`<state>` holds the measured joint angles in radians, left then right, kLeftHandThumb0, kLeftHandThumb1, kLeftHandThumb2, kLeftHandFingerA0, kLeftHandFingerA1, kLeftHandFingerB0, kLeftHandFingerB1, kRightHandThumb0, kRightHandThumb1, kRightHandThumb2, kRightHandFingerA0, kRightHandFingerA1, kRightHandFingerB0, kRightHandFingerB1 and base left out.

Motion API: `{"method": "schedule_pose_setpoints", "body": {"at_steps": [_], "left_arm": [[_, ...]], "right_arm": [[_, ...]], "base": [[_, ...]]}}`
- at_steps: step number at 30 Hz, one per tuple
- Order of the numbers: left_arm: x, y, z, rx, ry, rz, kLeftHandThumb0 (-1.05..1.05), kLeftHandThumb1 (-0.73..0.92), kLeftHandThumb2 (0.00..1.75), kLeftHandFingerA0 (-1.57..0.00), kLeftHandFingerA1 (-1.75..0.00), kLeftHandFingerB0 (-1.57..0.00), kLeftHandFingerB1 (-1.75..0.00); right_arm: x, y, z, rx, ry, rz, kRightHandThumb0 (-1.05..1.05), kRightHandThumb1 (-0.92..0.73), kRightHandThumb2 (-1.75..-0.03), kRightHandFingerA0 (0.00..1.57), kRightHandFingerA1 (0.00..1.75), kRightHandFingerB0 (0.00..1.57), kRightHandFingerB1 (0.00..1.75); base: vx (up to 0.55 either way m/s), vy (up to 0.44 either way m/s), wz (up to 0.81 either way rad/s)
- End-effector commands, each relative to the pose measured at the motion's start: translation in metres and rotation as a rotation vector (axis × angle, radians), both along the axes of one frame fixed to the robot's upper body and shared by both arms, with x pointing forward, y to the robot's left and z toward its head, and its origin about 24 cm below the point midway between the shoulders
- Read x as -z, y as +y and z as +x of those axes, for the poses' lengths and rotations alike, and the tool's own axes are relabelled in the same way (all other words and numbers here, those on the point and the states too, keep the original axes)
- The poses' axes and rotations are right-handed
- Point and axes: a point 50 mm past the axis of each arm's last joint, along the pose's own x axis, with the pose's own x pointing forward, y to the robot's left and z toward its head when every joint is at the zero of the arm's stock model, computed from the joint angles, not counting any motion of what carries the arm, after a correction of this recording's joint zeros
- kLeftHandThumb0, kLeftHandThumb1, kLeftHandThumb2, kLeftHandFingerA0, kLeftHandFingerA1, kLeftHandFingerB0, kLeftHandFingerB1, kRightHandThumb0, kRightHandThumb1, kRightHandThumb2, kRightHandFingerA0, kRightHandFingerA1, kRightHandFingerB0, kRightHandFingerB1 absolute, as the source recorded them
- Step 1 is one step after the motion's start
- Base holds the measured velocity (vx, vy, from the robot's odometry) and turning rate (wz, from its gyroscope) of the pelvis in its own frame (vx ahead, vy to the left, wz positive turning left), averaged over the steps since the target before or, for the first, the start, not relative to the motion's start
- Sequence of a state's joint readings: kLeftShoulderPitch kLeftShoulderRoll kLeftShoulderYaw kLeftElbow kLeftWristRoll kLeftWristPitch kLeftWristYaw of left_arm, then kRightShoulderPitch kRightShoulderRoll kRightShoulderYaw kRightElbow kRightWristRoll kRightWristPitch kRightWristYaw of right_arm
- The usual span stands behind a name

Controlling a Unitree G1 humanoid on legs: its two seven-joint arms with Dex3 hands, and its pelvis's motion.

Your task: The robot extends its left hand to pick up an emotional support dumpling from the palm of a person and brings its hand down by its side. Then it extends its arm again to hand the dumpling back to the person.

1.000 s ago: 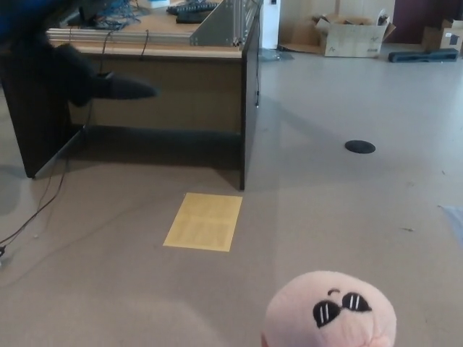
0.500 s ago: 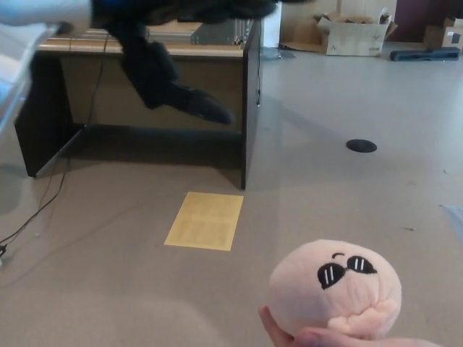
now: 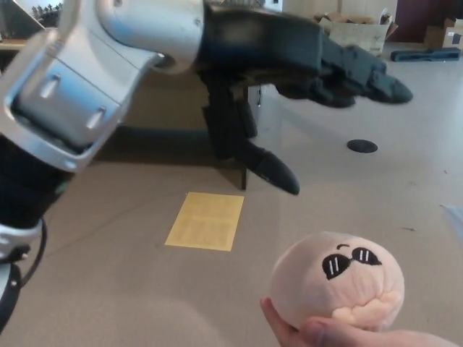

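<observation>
— Where's your left hand?
— Swung out above the dumpling, fingers spread, gripping nothing. It has also risen, on the person's palm.
— Next?
— Descend, I reckon.

Person's hand cut off by the bottom edge beneath the dumpling; desk largely hidden behind the left arm.

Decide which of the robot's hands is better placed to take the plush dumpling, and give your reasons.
Left. The left hand is extended above the dumpling, its fingers apart and empty, while the dumpling rests on a person's hand. No right hand is in view.
</observation>
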<state>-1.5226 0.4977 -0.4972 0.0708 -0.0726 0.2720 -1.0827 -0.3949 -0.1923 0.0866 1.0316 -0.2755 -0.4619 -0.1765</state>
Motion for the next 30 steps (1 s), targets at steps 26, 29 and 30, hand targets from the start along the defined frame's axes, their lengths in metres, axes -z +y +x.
{"method": "schedule_pose_setpoints", "body": {"at_steps": [26,29,30], "left_arm": [[0.060,-0.017,-0.015,-0.035,0.057,0.291,-1.03,0.44,0.70,0.00,0.00,0.00,0.00],[0.063,-0.019,-0.014,-0.028,0.037,0.296,-1.01,0.51,0.58,0.00,0.00,0.00,0.00],[0.064,-0.019,-0.014,-0.025,0.026,0.294,-1.05,0.45,0.71,0.00,-0.04,0.00,0.00]], "right_arm": [[-0.011,-0.002,0.012,-0.027,-0.029,-0.083,-0.27,-0.64,-0.59,0.80,0.52,0.63,0.45],[-0.012,-0.002,0.012,-0.027,-0.032,-0.092,-0.31,-0.64,-0.60,0.81,0.50,0.62,0.44],[-0.012,-0.002,0.013,-0.026,-0.033,-0.100,-0.32,-0.65,-0.60,0.81,0.50,0.60,0.43]], "base": [[0.00,0.000,0.00],[0.00,0.000,0.00],[0.00,0.000,0.00]]}}
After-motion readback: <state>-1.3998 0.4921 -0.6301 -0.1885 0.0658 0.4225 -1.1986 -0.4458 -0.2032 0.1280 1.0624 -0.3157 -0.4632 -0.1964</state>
